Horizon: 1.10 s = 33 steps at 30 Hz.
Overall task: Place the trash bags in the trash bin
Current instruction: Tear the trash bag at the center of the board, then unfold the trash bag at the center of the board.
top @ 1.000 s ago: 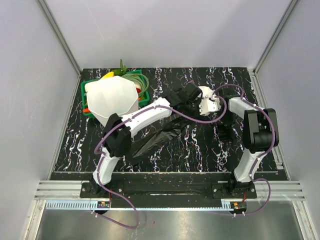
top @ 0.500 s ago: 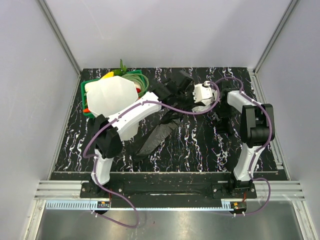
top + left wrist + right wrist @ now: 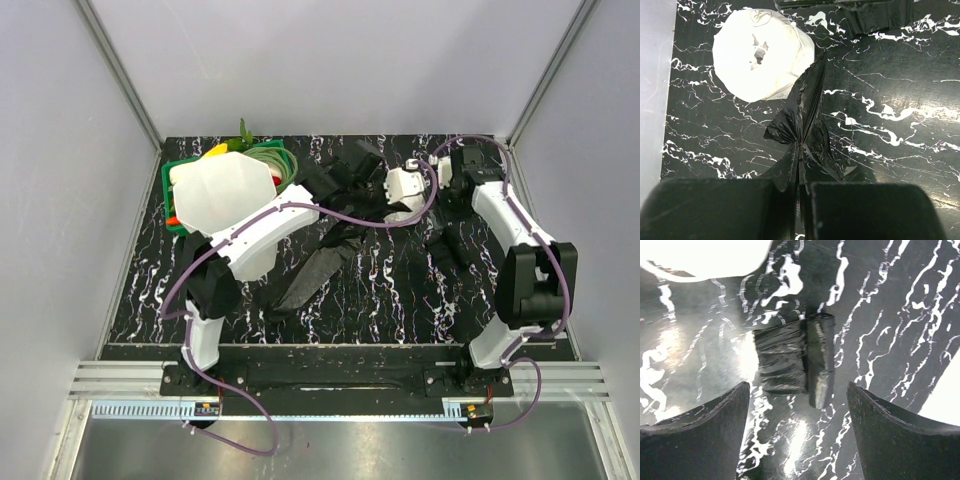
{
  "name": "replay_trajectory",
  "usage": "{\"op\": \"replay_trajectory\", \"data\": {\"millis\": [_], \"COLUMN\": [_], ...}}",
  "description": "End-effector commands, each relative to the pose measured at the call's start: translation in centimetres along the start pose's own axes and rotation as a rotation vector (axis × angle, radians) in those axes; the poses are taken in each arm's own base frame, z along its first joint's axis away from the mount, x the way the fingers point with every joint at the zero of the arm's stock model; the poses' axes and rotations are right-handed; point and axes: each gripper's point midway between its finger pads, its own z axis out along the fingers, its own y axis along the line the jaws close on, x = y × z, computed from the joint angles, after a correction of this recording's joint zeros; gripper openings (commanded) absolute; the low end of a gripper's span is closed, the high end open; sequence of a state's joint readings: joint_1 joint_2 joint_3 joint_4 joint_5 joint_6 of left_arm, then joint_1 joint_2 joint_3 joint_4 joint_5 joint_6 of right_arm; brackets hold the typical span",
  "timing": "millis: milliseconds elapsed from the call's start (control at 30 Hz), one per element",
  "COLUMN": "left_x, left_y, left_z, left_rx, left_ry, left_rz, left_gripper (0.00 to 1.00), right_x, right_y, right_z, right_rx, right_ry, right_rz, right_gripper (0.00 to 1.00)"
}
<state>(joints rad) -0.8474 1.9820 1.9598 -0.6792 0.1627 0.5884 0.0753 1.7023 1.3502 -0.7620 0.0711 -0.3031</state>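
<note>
Top view: the trash bin (image 3: 222, 195) stands at ten o'clock and a black trash bag (image 3: 318, 265) sprawls at centre.
Left wrist: left jaws are pinched on that trash bag, with a white roll (image 3: 762, 55) at eleven o'clock.
Right wrist: right jaws are spread wide above a folded black bag (image 3: 795, 360) on the tabletop (image 3: 890, 315).

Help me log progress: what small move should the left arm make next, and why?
Probably raise the left hand and swing it toward the tall white translucent plastic bin: it is shut on the thin glossy black plastic film bag, whose tail lies on the black marbled table, outside the bin.
</note>
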Motion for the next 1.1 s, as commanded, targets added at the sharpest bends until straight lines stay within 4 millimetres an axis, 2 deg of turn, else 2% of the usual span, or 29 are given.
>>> {"op": "replay_trajectory", "data": {"millis": [0,167,267,433,633,767,900,1067], "left_x": [-3.9,-4.7,-5.2,-6.4,-7.9,-8.4,-8.8,-8.6], "left_y": [1.6,3.0,4.1,6.6,9.8,10.5,11.0,11.3], "left_z": [-4.0,-5.0,-5.3,-5.3,-6.4,-6.4,-6.2,-5.8], "left_rx": [-0.067,-0.136,-0.184,-0.293,-0.422,-0.458,-0.473,-0.485], "left_ry": [-0.121,-0.145,-0.164,-0.195,-0.261,-0.285,-0.297,-0.293], "left_rz": [-0.021,-0.042,-0.072,-0.193,-0.385,-0.441,-0.454,-0.457], "left_gripper": [0.0,0.0,0.0,0.0,0.0,0.0,0.0,0.0], "right_x": [-2.7,-3.9,-4.3,-4.8,-7.7,-9.3,-11.3,-11.8], "right_y": [1.8,7.0,9.5,12.8,14.3,15.7,16.7,18.8], "right_z": [-4.6,-9.2,-10.4,-10.4,-8.4,-8.2,-8.0,-7.8], "right_rx": [-0.133,-0.446,-0.607,-0.839,-0.965,-1.085,-1.12,-1.168], "right_ry": [-0.141,-0.257,-0.308,-0.332,-0.439,-0.515,-0.597,-0.628], "right_rz": [-0.016,-0.078,-0.1,-0.079,0.014,0.097,0.137,0.147], "right_gripper": [0.82,0.83,0.84,0.83,0.83,0.82,0.82,0.81]}}
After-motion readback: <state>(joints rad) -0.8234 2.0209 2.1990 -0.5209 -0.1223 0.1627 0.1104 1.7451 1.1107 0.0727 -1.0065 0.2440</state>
